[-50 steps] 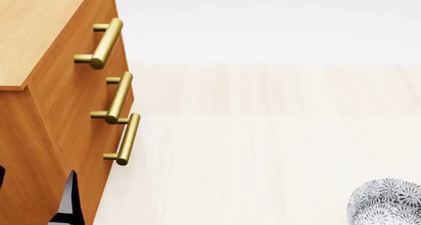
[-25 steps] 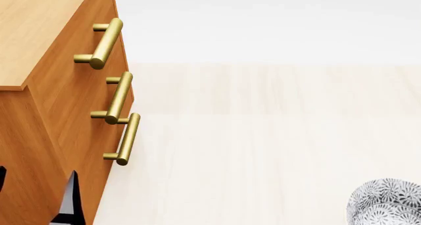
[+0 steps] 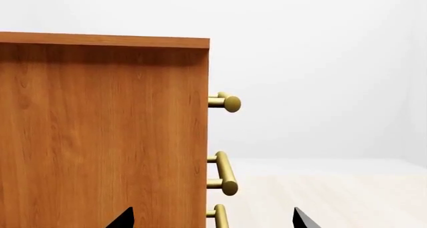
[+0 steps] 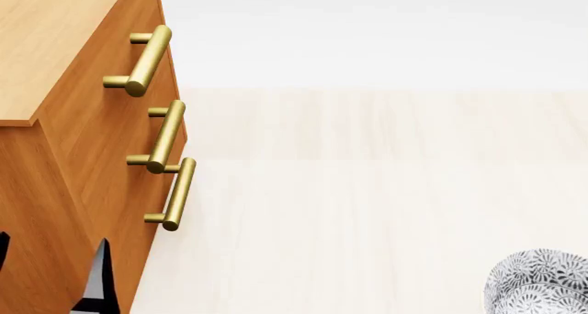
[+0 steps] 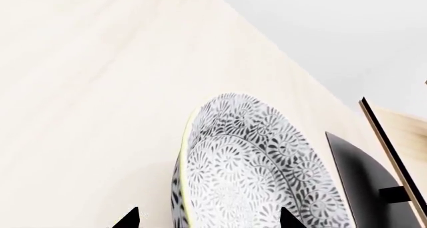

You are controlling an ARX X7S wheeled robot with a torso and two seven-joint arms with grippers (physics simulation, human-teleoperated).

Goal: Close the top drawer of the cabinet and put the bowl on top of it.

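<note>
At the near right edge of the pale wood surface sits the white bowl with dark floral pattern (image 4: 540, 284). Our right gripper (image 5: 208, 219) hangs spread over it, empty; we lower squarely onto the rim before clamping. The left gripper (image 3: 212, 219) is spread beside the orange-brown wooden cabinet (image 4: 55, 87), whose top drawer (image 4: 110, 59) looks flush.

We see the cabinet (image 4: 65, 155) filling the left of the head frame, its three brass handles (image 4: 165, 136) jutting rightward into the passage. Right of them the pale surface (image 4: 368, 211) lies open to the bowl (image 4: 542, 286) at lower right.
</note>
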